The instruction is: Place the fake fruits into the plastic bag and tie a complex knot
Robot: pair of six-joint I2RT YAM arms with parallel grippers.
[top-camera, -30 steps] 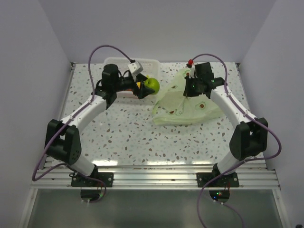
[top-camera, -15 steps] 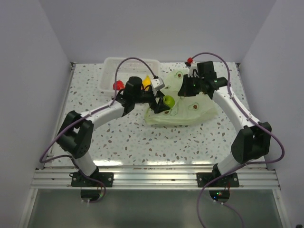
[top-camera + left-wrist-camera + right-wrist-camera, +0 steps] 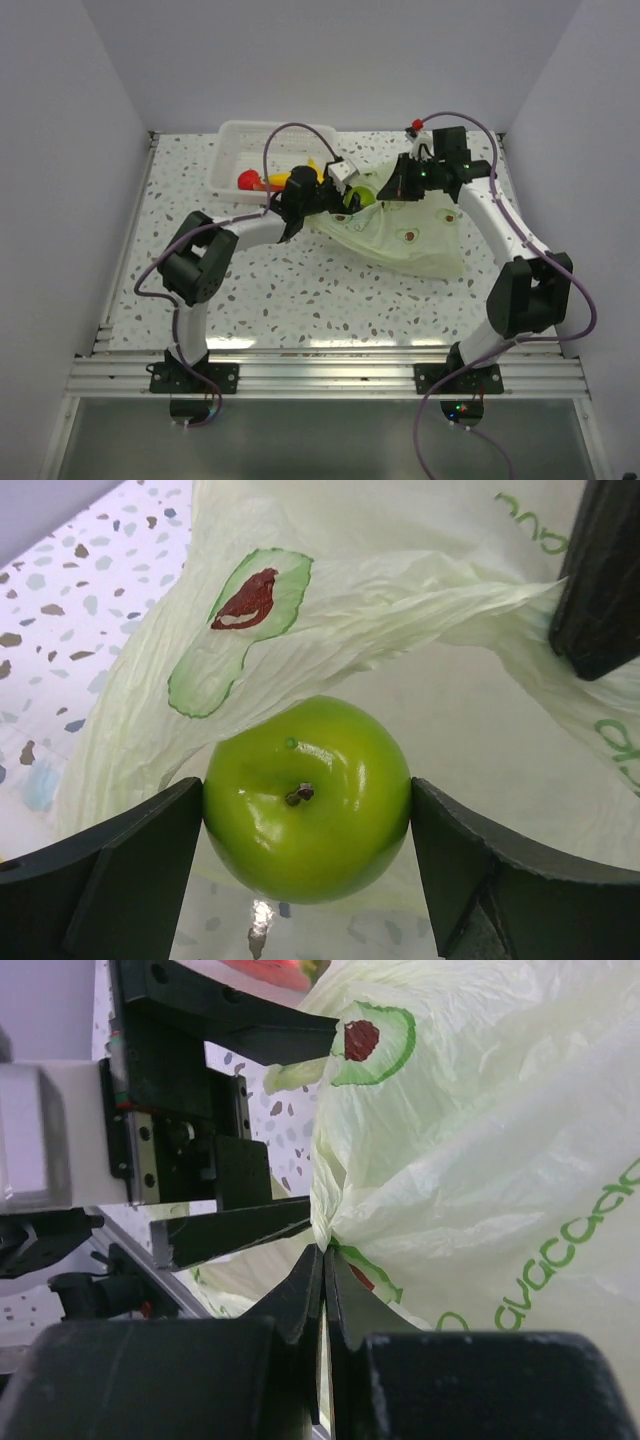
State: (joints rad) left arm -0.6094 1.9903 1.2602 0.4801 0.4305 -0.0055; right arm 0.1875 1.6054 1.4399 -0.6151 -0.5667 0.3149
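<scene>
Green apple (image 3: pixel 306 780) at the plastic bag (image 3: pixel 405 235) mouth
Left gripper (image 3: pixel 308 815) jaws clamp the apple; right gripper (image 3: pixel 323 1255) jaws pinch together on the bag's rim.

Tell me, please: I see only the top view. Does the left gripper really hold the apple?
Observer: Yes. In the left wrist view, the apple sits between both fingers of the left gripper and touches each of them.
Operator: Is the way in open?
Observer: It seems so. The bag has its upper layer lifted above the apple, with a gap behind it.
Operator: And the other arm?
Observer: The right gripper is shut on a thin fold of the bag's edge.
</scene>
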